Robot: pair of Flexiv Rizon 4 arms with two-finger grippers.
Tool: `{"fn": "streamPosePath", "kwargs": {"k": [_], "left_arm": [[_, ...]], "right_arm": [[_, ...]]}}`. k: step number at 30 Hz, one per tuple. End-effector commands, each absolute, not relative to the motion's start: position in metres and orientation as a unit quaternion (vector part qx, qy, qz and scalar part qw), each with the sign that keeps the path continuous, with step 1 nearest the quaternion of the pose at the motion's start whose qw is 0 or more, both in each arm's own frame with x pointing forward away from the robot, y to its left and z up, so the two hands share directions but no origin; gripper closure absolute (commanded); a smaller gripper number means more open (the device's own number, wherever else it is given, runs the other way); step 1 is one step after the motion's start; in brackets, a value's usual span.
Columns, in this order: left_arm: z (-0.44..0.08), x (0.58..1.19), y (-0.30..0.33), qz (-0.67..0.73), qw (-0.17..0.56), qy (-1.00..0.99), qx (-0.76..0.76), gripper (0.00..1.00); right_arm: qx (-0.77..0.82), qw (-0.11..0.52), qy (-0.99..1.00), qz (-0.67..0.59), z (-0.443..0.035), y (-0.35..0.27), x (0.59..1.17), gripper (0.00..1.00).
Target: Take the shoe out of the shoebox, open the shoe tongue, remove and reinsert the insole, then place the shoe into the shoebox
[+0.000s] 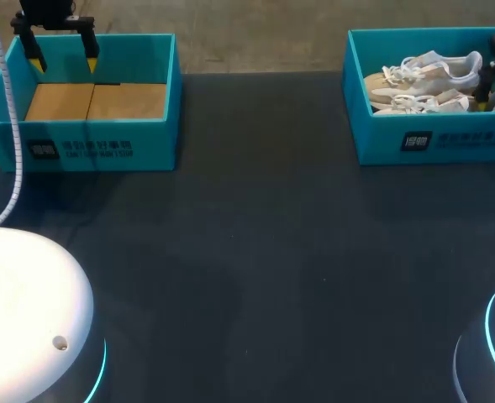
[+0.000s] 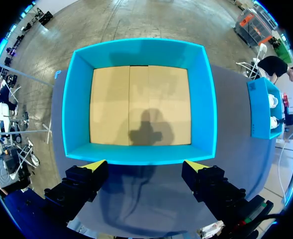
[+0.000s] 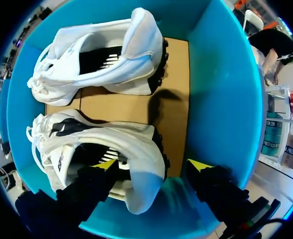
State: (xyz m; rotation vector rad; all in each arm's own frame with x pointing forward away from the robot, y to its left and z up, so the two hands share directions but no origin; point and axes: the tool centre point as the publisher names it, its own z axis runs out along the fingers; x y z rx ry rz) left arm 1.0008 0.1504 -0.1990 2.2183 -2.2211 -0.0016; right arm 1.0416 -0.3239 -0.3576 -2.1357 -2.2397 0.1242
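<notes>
Teal cardboard, rigid and square-walled: the right shoebox (image 1: 432, 138) holds two white lace-up sneakers (image 1: 423, 80) on a tan liner, and the left shoebox (image 2: 141, 154) shows a flat tan floor. The right wrist view alone shows the right gripper (image 3: 152, 164) with fingers apart, straddling the padded heel of the nearer sneaker (image 3: 86, 139). The left gripper (image 1: 62, 60) hangs, fingers spread, above the left shoebox's near part.

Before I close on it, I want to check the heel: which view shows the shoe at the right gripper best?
The right wrist view: the shoe fills it, its heel between the open right gripper fingers. The head view shows it small, side-on behind the shoebox wall. The left wrist view shows only distant white specks.
</notes>
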Motion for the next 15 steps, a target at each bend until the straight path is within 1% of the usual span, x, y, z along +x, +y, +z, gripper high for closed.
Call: {"fn": "streamPosePath", "kwargs": {"k": [1,3,4,8,11,14,15], "left_arm": [[-0.1992,1.0005,0.1503,-0.001,0.001,-0.707,0.707,0.0],[-0.1992,1.0005,0.1503,-0.001,0.001,-0.707,0.707,0.0],[-0.1992,1.0005,0.1503,-0.001,0.001,-0.707,0.707,0.0],[-0.1992,1.0005,0.1503,-0.001,0.001,-0.707,0.707,0.0],[-0.1992,1.0005,0.1503,-0.001,0.001,-0.707,0.707,0.0],[-0.1992,1.0005,0.1503,-0.001,0.001,-0.707,0.707,0.0],[-0.1992,1.0005,0.1503,-0.001,0.001,-0.707,0.707,0.0]], "right_arm": [[-0.69,0.026,-0.722,0.034,-0.3633,-0.3252,1.0441,0.14],[-0.693,0.031,-0.72,0.028,-0.3651,-0.3267,1.0435,0.17],[-0.694,0.033,-0.719,0.026,-0.3659,-0.3272,1.0432,0.22],[-0.695,0.036,-0.717,0.026,-0.3693,-0.3279,1.042,0.22],[-0.697,0.038,-0.715,0.025,-0.3709,-0.3286,1.0415,0.26],[-0.698,0.039,-0.715,0.025,-0.3725,-0.3279,1.0404,0.21],[-0.697,0.039,-0.715,0.025,-0.3732,-0.3275,1.0403,0.22]]}}
